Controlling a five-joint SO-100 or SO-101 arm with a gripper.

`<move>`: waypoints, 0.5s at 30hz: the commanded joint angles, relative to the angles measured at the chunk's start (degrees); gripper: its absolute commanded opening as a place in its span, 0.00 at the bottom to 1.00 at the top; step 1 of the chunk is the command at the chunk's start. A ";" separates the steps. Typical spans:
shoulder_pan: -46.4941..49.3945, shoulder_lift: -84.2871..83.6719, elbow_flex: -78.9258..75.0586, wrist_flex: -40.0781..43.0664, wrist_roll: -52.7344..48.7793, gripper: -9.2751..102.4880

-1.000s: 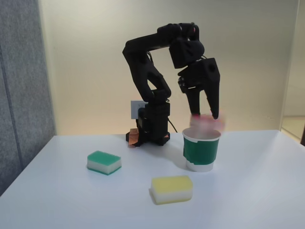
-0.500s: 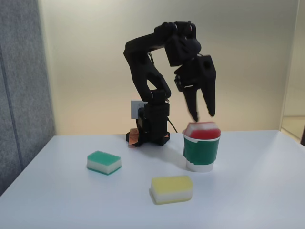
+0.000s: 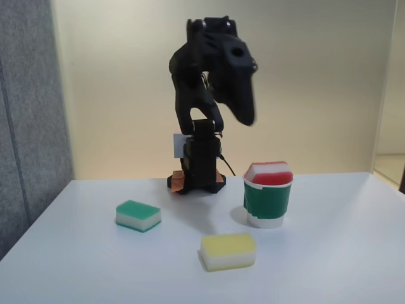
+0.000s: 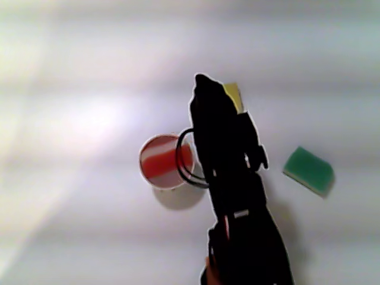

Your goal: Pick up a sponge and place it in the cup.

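Fixed view: sponge (image 3: pixel 268 173) sits wedged in the cup (image 3: pixel 267 201), its top protruding because it fits tightly; gripper (image 3: pixel 245 117) is raised clear, holding nothing, jaw opening indiscernible.

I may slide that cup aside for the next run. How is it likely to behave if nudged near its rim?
The cup looks like thin paper, so probably light and easily shifted. It stands narrow on its base with the sponge jutting above the rim, so a high push might tip it; pushing low seems safer. Its wall would likely dent under a hard squeeze.
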 commanded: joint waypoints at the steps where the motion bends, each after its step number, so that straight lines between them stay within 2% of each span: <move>1: 2.81 2.46 -0.53 -1.67 -0.88 0.08; 4: 6.24 3.34 2.02 -4.13 -1.23 0.08; 12: 13.10 11.43 13.80 -18.98 -3.08 0.08; 15: 14.06 17.05 19.07 -20.65 -2.46 0.08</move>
